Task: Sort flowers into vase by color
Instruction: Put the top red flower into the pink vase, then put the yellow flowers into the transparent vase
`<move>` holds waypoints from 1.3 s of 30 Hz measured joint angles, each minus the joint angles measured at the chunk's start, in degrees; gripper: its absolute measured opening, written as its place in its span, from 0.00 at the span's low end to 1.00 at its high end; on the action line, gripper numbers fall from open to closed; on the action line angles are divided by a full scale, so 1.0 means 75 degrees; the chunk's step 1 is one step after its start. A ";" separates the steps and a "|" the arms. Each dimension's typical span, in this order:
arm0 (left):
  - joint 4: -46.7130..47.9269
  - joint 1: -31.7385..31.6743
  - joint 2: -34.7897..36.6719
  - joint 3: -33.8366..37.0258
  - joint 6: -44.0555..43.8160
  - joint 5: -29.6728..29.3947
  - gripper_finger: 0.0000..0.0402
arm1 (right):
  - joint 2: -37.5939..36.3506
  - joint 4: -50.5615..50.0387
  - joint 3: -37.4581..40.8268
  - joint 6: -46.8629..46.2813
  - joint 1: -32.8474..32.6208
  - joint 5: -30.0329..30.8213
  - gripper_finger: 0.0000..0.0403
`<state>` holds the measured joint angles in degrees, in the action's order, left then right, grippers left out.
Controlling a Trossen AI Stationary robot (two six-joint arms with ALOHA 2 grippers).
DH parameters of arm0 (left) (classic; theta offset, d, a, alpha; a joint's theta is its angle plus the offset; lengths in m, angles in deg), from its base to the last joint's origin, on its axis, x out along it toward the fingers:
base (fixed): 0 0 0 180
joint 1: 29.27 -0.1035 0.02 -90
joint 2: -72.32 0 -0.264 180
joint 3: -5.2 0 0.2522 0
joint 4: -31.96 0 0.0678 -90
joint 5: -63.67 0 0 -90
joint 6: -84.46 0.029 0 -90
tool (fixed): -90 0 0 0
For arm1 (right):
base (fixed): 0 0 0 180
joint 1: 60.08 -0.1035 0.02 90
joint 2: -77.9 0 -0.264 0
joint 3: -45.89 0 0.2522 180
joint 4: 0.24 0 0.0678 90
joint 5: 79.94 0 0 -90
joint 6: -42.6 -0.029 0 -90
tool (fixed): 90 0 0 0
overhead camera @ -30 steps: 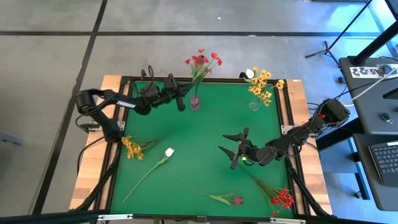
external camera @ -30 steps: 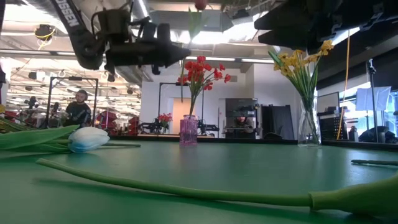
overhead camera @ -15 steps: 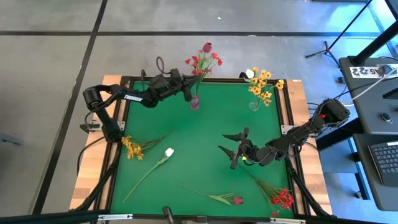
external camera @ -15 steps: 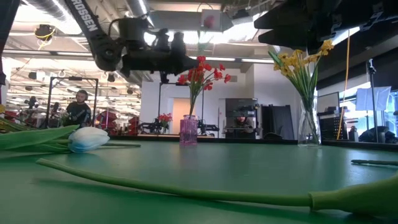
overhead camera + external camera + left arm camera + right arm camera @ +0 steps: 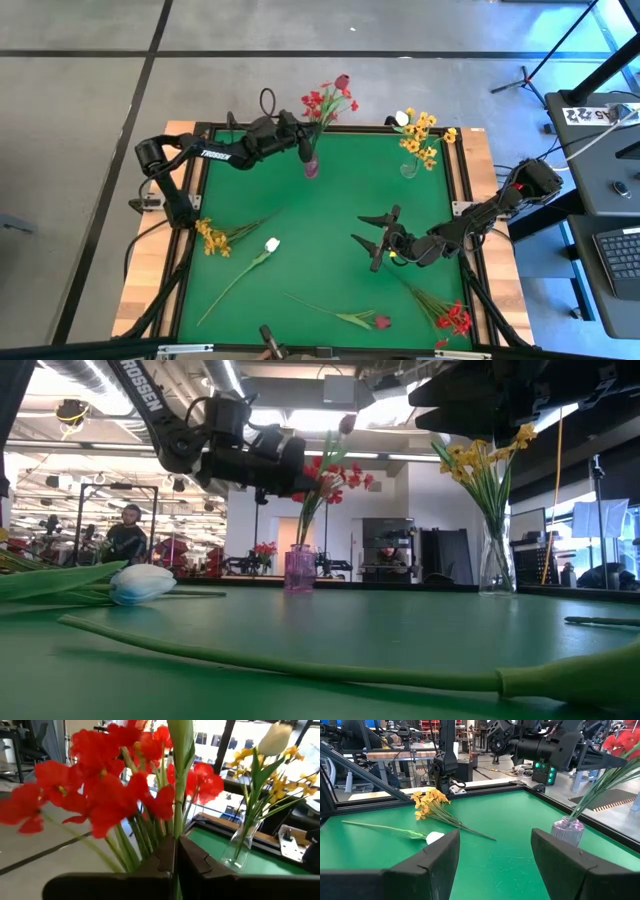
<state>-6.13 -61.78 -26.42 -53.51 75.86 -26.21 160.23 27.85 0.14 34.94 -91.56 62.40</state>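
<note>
Left gripper: the left gripper (image 5: 305,150) sits above the small pink glass vase (image 5: 313,166) at the far edge of the green felt table (image 5: 330,215), fingers clamped on the green stem of a dark red bud flower (image 5: 342,80) whose bud stands above the red blossoms.
Pink vase: holds a bunch of red blossom cluster flowers (image 5: 325,100), leaning toward the far side.
Right gripper: the right gripper (image 5: 372,240) hovers over the table's right half, jaws spread wide, holding nothing.
Clear glass vase (image 5: 410,168): at the far right, holds yellow-orange blossom stems (image 5: 425,135) and one white bud (image 5: 402,118).
Loose on the table: a yellow-orange cluster (image 5: 212,237) at the left; a white bud flower (image 5: 271,245) just beside it; a second dark red bud flower (image 5: 381,322) near the front; a red cluster (image 5: 453,320) at the front right.
</note>
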 joint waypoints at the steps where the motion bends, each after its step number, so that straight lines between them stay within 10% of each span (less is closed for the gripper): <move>1: 0.0059 0.0000 0.0000 0.0000 -0.0003 0.0010 0.00 | 0.0000 -0.0001 0.0000 0.0000 0.0000 0.0000 0.60; 32: 0.0341 0.0729 0.0098 0.0015 0.0029 0.0115 0.14 | 0.0000 -0.0246 0.0000 0.0003 0.0000 0.0166 0.60; 39: 0.1813 0.0959 0.0863 0.0017 0.0645 -0.1232 0.17 | 0.0000 -0.0246 0.0000 0.0003 0.0000 0.0309 0.60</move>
<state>7.47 -54.59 -19.94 -53.37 80.70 -35.45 160.23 26.00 0.14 34.96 -91.56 64.72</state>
